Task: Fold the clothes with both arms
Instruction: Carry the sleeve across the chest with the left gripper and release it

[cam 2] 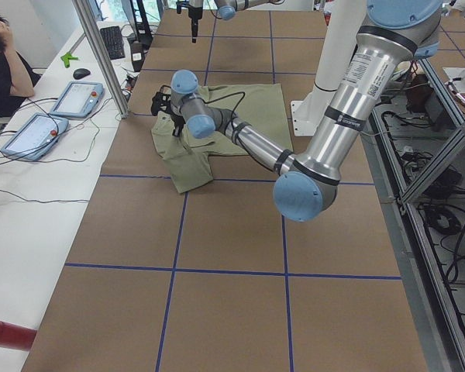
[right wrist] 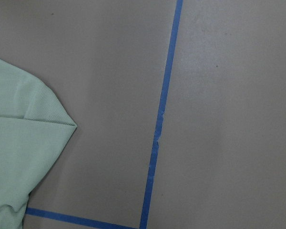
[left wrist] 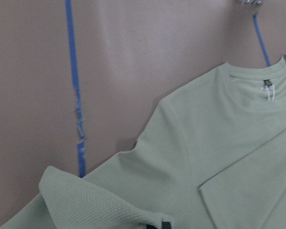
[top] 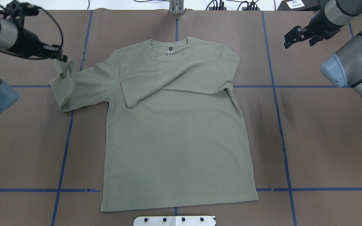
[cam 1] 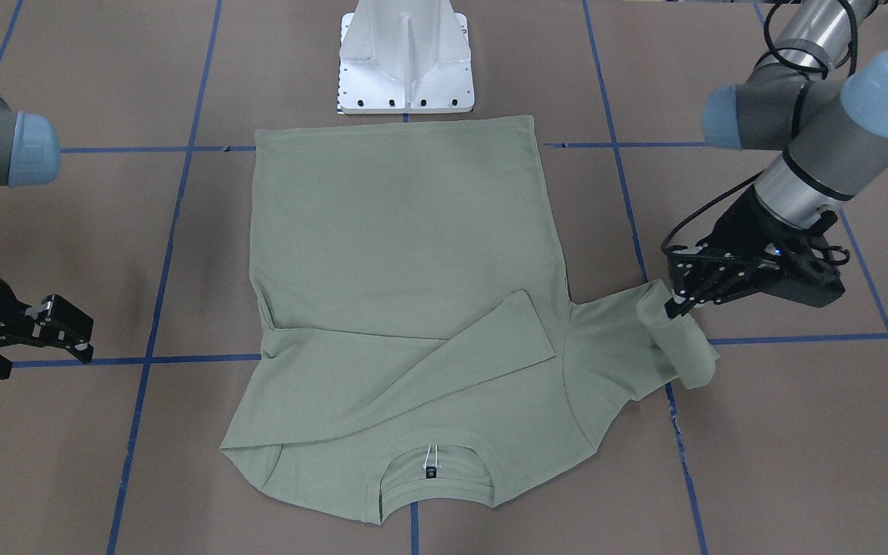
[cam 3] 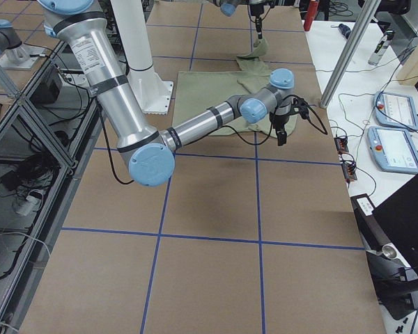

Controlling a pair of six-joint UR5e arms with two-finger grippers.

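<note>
**Left sleeve raised for its fold; right arm stands clear.**

Front-facing view: the pale sage-green long-sleeved knit shirt (cam 1: 405, 231) lies flat mid-way along the brown paper-covered table (cam 1: 798, 462), hem near the white metal pedestal base (cam 1: 405, 69), collar far from it. One sleeve (cam 1: 482, 347) lies folded across the chest. The black skeletal left gripper (cam 1: 679, 306) is clamped on the other sleeve's cuff (cam 1: 687, 347), lifting it, probably to fold it likewise. The right gripper (cam 1: 66, 331) hovers off the cloth, fingers apart and empty.

Overhead view: the cuff hangs from the left tips.

Side views: nothing to add.

Left wrist view: the cuff curls up off the paper.

Right wrist view: only a shirt edge and bare paper, so this arm is likely parked to spare the finished fold.
</note>
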